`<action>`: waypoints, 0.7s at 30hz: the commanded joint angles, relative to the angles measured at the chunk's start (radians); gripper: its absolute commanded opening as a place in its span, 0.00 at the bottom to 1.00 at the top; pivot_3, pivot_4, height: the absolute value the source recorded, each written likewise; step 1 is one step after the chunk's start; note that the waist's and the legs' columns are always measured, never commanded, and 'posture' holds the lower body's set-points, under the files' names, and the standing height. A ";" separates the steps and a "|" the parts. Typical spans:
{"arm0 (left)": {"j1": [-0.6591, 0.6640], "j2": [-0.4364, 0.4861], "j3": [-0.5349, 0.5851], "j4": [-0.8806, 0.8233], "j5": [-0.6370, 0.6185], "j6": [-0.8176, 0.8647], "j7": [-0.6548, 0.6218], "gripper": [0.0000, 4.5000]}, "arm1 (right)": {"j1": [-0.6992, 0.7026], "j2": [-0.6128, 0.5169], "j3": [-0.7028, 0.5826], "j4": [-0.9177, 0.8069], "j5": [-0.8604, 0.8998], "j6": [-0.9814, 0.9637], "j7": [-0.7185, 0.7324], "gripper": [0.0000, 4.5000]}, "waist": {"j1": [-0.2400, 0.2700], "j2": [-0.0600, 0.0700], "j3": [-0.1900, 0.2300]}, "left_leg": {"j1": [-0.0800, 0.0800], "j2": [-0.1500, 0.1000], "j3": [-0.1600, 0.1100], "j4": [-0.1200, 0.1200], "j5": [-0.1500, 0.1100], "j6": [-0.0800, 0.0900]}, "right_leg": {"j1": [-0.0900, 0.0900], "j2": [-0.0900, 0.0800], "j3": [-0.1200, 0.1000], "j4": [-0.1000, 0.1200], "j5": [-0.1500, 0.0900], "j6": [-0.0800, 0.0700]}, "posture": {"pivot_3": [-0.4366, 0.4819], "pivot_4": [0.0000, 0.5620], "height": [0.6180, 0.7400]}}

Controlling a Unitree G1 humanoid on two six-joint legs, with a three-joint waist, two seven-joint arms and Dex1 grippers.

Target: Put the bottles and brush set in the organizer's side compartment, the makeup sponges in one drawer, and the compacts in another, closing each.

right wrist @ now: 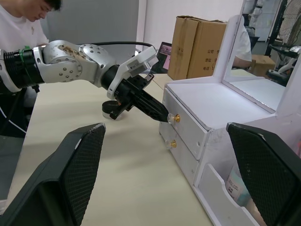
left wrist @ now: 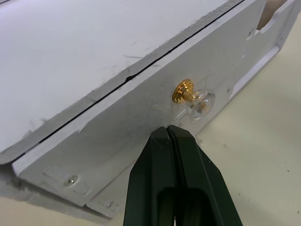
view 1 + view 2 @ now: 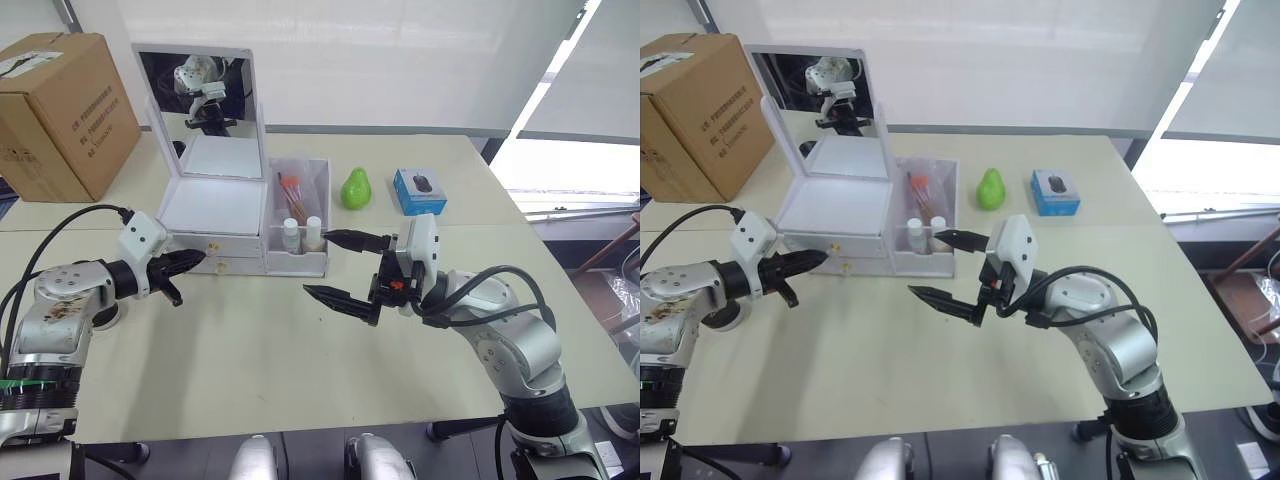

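The white organizer point(image 3: 210, 205) stands at the back left of the table with its mirror lid up. Its side compartment point(image 3: 300, 262) holds two white-capped bottles point(image 3: 291, 234) and the brush set point(image 3: 290, 192). Both drawers look closed. My left gripper point(image 3: 200, 257) is shut, and its tip rests against the upper drawer's front, right beside the gold-and-glass knob point(image 2: 183, 90). My right gripper point(image 3: 318, 264) hangs open just in front of the side compartment, with nothing between its fingers. The makeup sponges and compacts are out of view.
A cardboard box point(image 3: 60, 110) sits at the far left. A green pear-shaped object point(image 3: 355, 188) and a small blue box point(image 3: 419, 191) lie to the right of the organizer. A person point(image 1: 23, 23) sits beyond the table on my left.
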 commanded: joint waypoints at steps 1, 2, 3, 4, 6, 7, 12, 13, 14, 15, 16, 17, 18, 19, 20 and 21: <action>0.010 0.030 0.058 -0.048 -0.030 0.016 -0.002 0.01 | -0.002 -0.008 -0.026 -0.035 0.012 -0.002 -0.004 1.00 | 0.000 0.000 0.000 | 0.000 0.000 0.000 0.000 0.000 0.000 | 0.000 0.000 0.000 0.000 0.000 0.000 | 0.48 0.27 0.91; 0.014 0.033 0.062 -0.046 -0.027 0.015 0.000 0.01 | -0.001 -0.009 -0.026 -0.035 0.013 -0.002 -0.005 1.00 | 0.000 0.000 0.000 | 0.000 0.000 0.000 0.000 0.000 0.000 | 0.000 0.000 0.000 0.000 0.000 0.000 | 0.48 0.27 0.91; 0.014 0.033 0.067 -0.040 -0.023 0.010 0.008 0.01 | -0.001 -0.010 -0.026 -0.035 0.014 -0.002 -0.005 1.00 | 0.001 0.000 0.000 | 0.000 0.000 0.000 0.000 0.000 0.000 | 0.000 0.000 0.000 0.000 0.000 0.000 | 0.48 0.27 0.91; 0.012 0.031 0.073 -0.037 -0.023 0.008 0.014 0.01 | 0.000 -0.011 -0.026 -0.035 0.015 -0.002 -0.005 1.00 | 0.001 0.000 0.000 | 0.000 0.000 0.000 0.000 0.000 0.000 | 0.000 0.000 0.000 0.000 0.000 0.000 | 0.48 0.27 0.91; 0.005 0.025 0.079 -0.034 -0.026 0.011 0.025 0.01 | 0.000 -0.012 -0.024 -0.035 0.017 -0.001 -0.004 1.00 | 0.001 0.000 0.000 | 0.000 0.000 0.000 0.000 0.000 0.000 | 0.000 0.000 0.000 0.000 0.000 -0.001 | 0.48 0.27 0.91; 0.003 0.023 0.079 -0.034 -0.026 0.011 0.027 0.01 | 0.000 -0.012 -0.024 -0.034 0.017 -0.001 -0.004 1.00 | 0.001 0.000 0.000 | 0.000 0.000 0.000 0.000 0.000 0.000 | 0.000 0.000 0.000 0.000 0.000 0.000 | 0.48 0.27 0.91; 0.000 0.014 0.074 -0.028 -0.021 0.010 0.054 0.01 | 0.002 -0.018 -0.023 -0.036 0.023 0.001 -0.003 1.00 | 0.001 0.000 0.000 | 0.000 0.000 0.000 0.000 0.000 0.000 | 0.000 0.000 0.000 0.000 0.000 0.000 | 0.48 0.27 0.91; 0.004 0.014 0.075 -0.029 -0.023 0.011 0.055 0.01 | 0.003 -0.019 -0.025 -0.038 0.024 0.003 -0.002 1.00 | 0.001 0.000 0.000 | 0.000 0.000 0.000 0.000 0.000 0.000 | 0.000 0.000 0.000 0.000 0.000 0.000 | 0.48 0.27 0.91; 0.008 0.015 0.076 -0.031 -0.024 0.011 0.054 0.01 | 0.003 -0.021 -0.025 -0.039 0.025 0.004 -0.002 1.00 | 0.001 0.000 0.000 | 0.000 0.000 0.000 0.000 0.000 0.000 | 0.000 0.000 0.000 0.000 0.000 0.000 | 0.48 0.27 0.91; 0.016 0.016 0.087 -0.036 -0.032 0.019 0.055 0.01 | 0.004 -0.024 -0.028 -0.039 0.027 0.006 -0.003 1.00 | 0.001 0.000 0.000 | 0.000 0.000 0.000 0.000 0.000 0.000 | 0.000 0.000 0.000 0.000 0.000 0.000 | 0.48 0.27 0.91; 0.022 0.017 0.094 -0.041 -0.039 0.024 0.056 0.01 | 0.006 -0.026 -0.031 -0.040 0.029 0.007 -0.004 1.00 | 0.001 0.000 0.000 | 0.000 0.000 0.000 0.000 0.000 0.000 | 0.000 0.000 0.000 0.000 0.000 0.000 | 0.48 0.27 0.91; 0.032 0.022 0.107 -0.048 -0.049 0.026 0.049 0.01 | 0.008 -0.029 -0.037 -0.040 0.032 0.009 -0.007 1.00 | 0.000 0.000 0.000 | 0.000 0.000 0.000 0.000 0.000 0.000 | 0.000 0.000 0.000 0.000 0.000 0.000 | 0.48 0.27 0.91; 0.041 0.027 0.117 -0.056 -0.057 0.028 0.044 0.01 | 0.010 -0.032 -0.041 -0.042 0.034 0.010 -0.008 1.00 | 0.000 0.000 0.000 | 0.000 0.000 0.000 0.000 0.000 0.000 | 0.000 0.000 0.000 0.000 0.000 0.000 | 0.48 0.27 0.91; 0.058 0.034 0.148 -0.072 -0.083 0.042 0.035 0.01 | 0.018 -0.038 -0.056 -0.045 0.041 0.014 -0.013 1.00 | -0.001 0.000 0.000 | 0.000 0.000 0.000 0.000 0.000 0.000 | 0.000 0.000 0.000 0.000 0.000 0.000 | 0.48 0.27 0.91; 0.069 0.038 0.171 -0.085 -0.102 0.054 0.029 0.01 | 0.023 -0.043 -0.067 -0.047 0.046 0.016 -0.017 1.00 | -0.001 0.000 0.000 | 0.000 0.000 0.000 0.000 0.000 0.000 | 0.000 0.000 0.000 0.000 0.000 0.000 | 0.48 0.27 0.91; 0.097 0.056 0.221 -0.097 -0.137 0.067 0.001 0.01 | 0.040 -0.063 -0.102 -0.047 0.058 0.025 -0.019 1.00 | -0.001 0.000 0.000 | 0.000 0.000 0.000 0.000 0.000 0.000 | 0.000 0.000 0.000 0.000 0.000 0.000 | 0.48 0.27 0.91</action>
